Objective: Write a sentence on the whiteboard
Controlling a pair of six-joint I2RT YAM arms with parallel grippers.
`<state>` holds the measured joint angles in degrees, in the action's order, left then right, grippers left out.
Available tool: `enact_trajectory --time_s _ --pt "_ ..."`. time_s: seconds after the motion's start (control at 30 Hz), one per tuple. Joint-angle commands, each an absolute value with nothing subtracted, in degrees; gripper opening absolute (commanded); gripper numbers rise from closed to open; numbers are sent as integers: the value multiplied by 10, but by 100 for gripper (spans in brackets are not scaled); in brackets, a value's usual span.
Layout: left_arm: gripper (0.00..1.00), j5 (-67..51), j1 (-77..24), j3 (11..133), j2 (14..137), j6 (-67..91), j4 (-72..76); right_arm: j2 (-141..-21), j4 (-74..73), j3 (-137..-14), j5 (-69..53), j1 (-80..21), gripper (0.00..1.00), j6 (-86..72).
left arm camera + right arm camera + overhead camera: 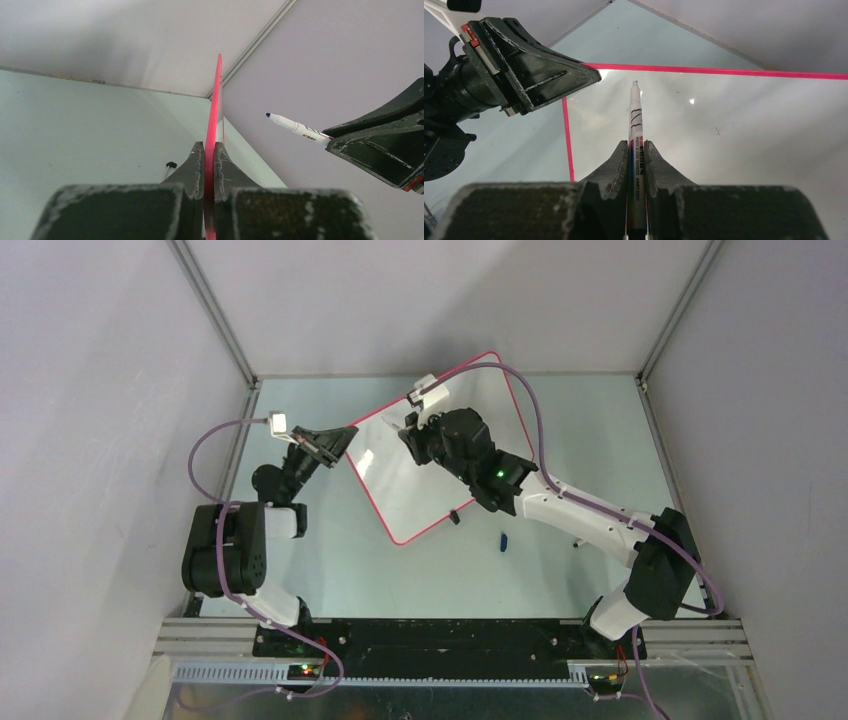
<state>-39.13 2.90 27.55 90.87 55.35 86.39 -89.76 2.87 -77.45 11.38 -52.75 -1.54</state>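
The whiteboard point(400, 490) is held up on edge, tilted, its red-pink rim point(216, 100) seen edge-on in the left wrist view. My left gripper point(350, 432) point(210, 145) is shut on the rim at the board's left corner. My right gripper point(408, 430) point(637, 142) is shut on a white marker point(634, 110) point(295, 127). The uncapped tip points at the glossy face point(749, 140) and stands a little off it. No sentence is written yet; the face that shows is white apart from one tiny dark mark point(717, 131).
A small blue cap point(503, 540) lies on the pale green table below the board. A black clip foot point(455, 516) point(171, 164) sits at the board's lower edge. Grey enclosure walls stand close on the left, back and right.
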Motion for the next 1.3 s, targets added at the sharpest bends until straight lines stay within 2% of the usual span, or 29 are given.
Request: enact_trajectory --time_s 0.0,0.57,1.0,1.27 --pt "1 -414 14 273 916 502 878 -877 41 -775 89 -524 0 -32" --pt "1 -409 14 274 920 502 878 -907 57 -778 38 -526 0 -38" --pt "1 -410 13 275 923 502 878 -956 -88 -879 25 -530 0 -35" --pt "1 -410 13 275 922 501 878 -960 -81 -882 25 -540 0 -28"
